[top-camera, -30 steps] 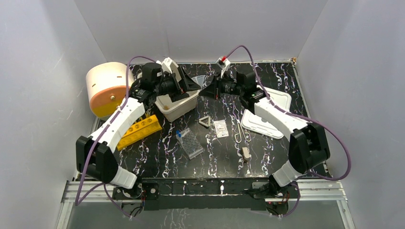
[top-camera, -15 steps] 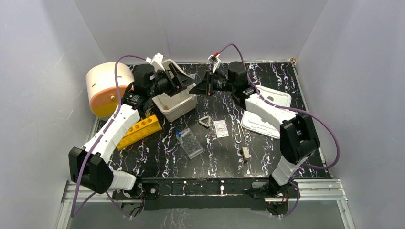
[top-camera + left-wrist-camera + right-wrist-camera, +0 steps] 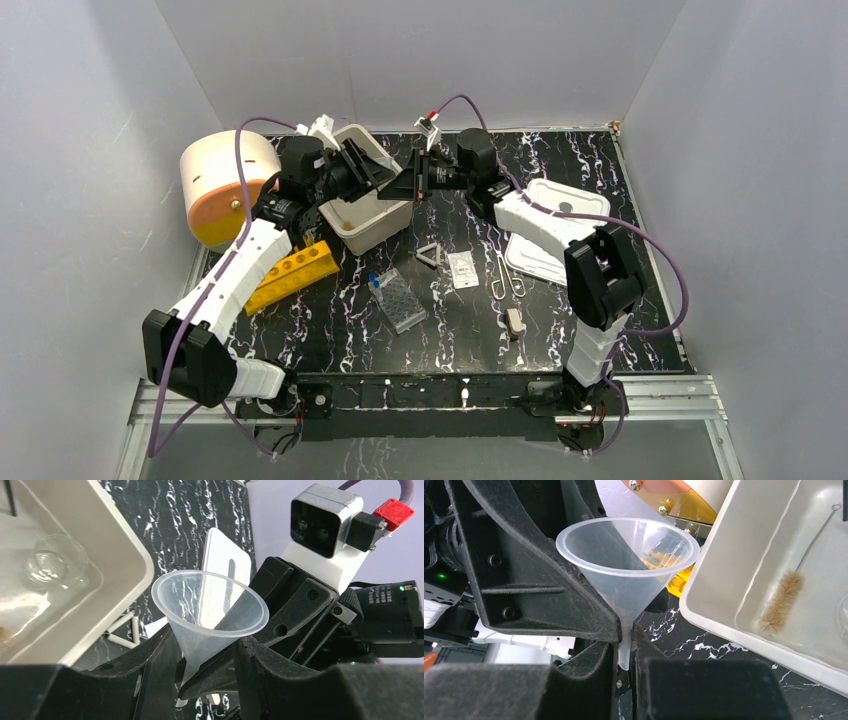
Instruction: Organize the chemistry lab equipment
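A clear funnel (image 3: 626, 570) hangs in the air just outside the beige tub (image 3: 385, 218), at the tub's right-hand wall, with both arms meeting on it. The right gripper (image 3: 624, 652) is pinched together on the funnel's thin stem. The left gripper (image 3: 205, 655) has its fingers spread either side of the lower cone. The left wrist view does not show whether they are pressing on the cone or only flanking it.

The main danger is the exchange itself. If the right gripper lets go before the left one has a firm hold, the funnel likely falls onto the surface (image 3: 450, 330) beside the tub rather than into it, since it sits outside the rim. If both clamp and either arm pulls away, the thin, smooth plastic may flex, twist or squirt out of the hold. A cone is a poor shape to pinch, and closing on its slope tends to push it upward.

The fingers of the two arms are also interleaved very tightly, so a small sideways move could knock them together. The tub's rim is close too, so a bump could shift the tub. A small clear beaker (image 3: 52, 562) and a brush (image 3: 781, 600) already lie inside it.
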